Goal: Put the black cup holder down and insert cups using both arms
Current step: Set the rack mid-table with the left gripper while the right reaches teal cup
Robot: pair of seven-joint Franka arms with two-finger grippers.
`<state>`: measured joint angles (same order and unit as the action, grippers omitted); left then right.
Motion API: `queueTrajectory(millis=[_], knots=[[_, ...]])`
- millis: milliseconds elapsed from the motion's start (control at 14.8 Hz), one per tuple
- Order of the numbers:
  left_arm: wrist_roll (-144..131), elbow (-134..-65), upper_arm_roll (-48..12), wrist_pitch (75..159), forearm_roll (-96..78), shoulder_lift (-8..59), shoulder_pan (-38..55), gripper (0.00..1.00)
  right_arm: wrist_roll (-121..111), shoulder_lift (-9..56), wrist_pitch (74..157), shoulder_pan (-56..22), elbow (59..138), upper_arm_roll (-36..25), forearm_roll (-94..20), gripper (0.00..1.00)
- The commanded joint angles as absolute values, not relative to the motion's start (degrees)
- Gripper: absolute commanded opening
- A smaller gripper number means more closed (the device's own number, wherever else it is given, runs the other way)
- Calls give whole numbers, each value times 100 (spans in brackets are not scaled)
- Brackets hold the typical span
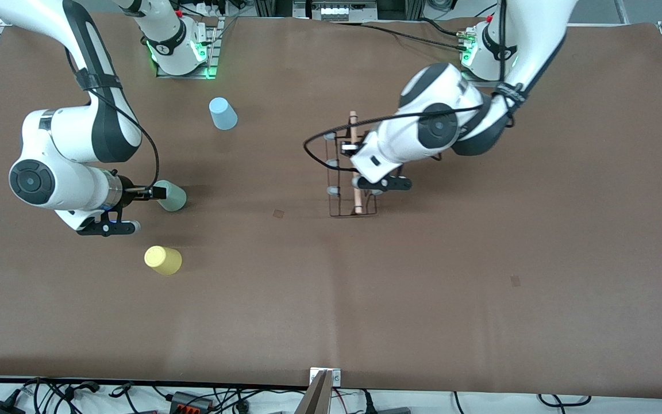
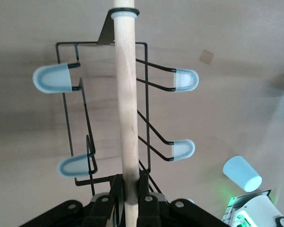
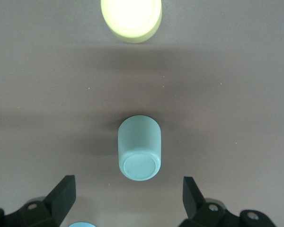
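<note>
The left gripper [image 2: 131, 201] is clamping the light, stiff rack [image 1: 347, 172] by its wooden rod [image 2: 126, 94], mid-frame; the right gripper [image 3: 128, 201] is waiting wide open, empty, over the slippery mint cup [image 3: 139, 147].

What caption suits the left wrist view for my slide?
Left gripper shut on the black wire cup holder's light wooden rod.

Colours on the plain brown table cover [image 1: 331, 299]

The small wire cup holder [image 1: 342, 172] is black, with a light wooden rod [image 2: 128, 94] and pale grey-blue peg tips [image 2: 52, 78]. Three plain, unpatterned plastic tumblers: mint green [image 3: 139, 147], yellow [image 1: 162, 260], light blue [image 1: 223, 113]. The arms are white with dark grey joints, and their grippers are black.
</note>
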<state>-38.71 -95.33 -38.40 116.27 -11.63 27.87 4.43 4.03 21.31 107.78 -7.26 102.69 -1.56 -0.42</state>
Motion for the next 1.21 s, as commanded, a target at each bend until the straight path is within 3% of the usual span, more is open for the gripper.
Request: queueTrajectory(millis=[0,404,1146], knots=[[-4087,-9308,-3806,11759,-1117,2874,685,0,492,2267,10898,-703,10344,-149,-44,100],[-4455,-9360,-3806,12348,-423,3093,1081,0,756,2338,11337,-712,10907,-158,-62,100],[-4825,-9413,-3797,12349,-79,3225,1248,1,773,2285,11953,-703,11505,-158,-105,100]])
